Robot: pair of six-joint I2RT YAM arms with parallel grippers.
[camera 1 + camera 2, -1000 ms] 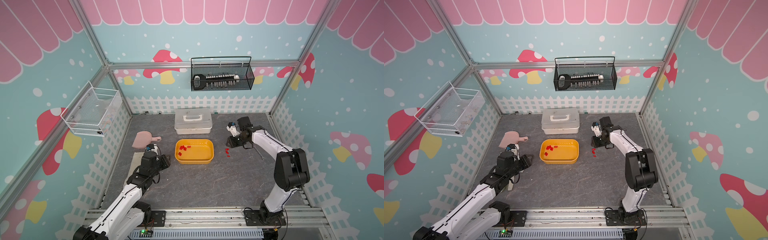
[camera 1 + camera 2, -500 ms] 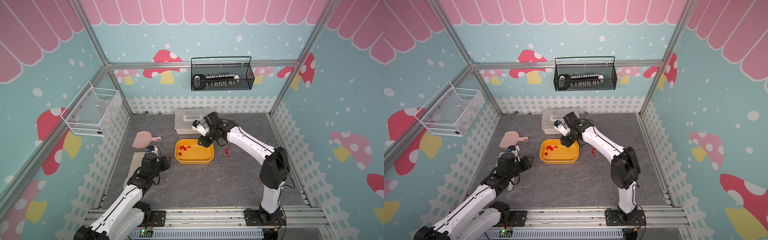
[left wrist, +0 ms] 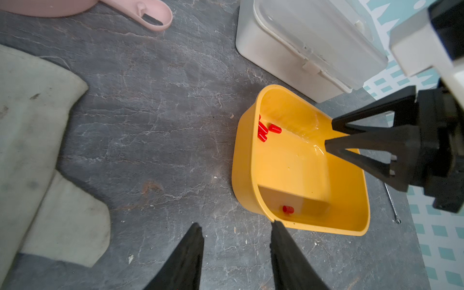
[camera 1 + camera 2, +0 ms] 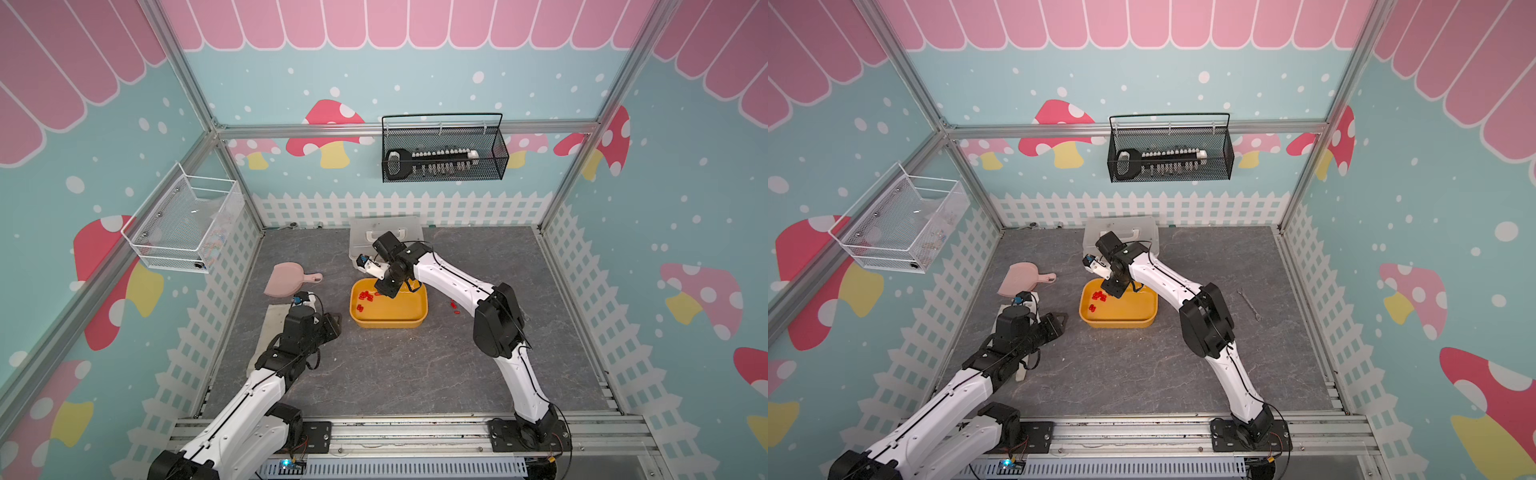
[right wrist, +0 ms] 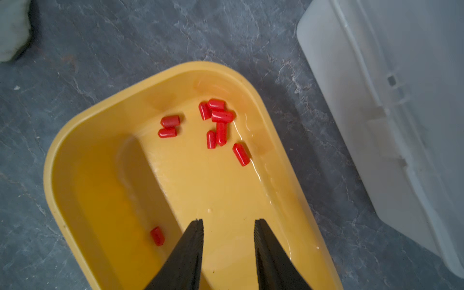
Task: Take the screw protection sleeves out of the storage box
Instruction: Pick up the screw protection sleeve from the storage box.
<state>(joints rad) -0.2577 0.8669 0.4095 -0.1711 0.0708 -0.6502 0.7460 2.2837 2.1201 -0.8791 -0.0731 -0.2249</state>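
Risk lies mainly in the pick itself. The right claw (image 5: 228,222) hangs over the box (image 5: 57,160), tips apart with nothing between them, aimed at the box floor short of the sleeves (image 5: 218,118). Most sleeves lie heaped near one corner, several touching or stacked. A lone sleeve (image 5: 157,236) sits apart, near the corner closest to the left claw (image 3: 236,223). Loose sleeves (image 4: 455,306) lie on the bench (image 4: 415,365) just past the box.

Expect these faults:
- Closing on the heap may catch two sleeves, or squeeze one sideways so that it shoots out. The pieces are round, smooth and far narrower than a finger.
- Descending close to the corner may bring a finger onto the wall or rim. The box looks light and would likely slide or tip, scattering its contents.
- Swinging wide may strike the white case (image 5: 401,100), which stands just beside the box.

The left claw is likewise apart and empty, with one finger just beside the outer wall of the box. Hold it clear: a nudge there would shift your target.
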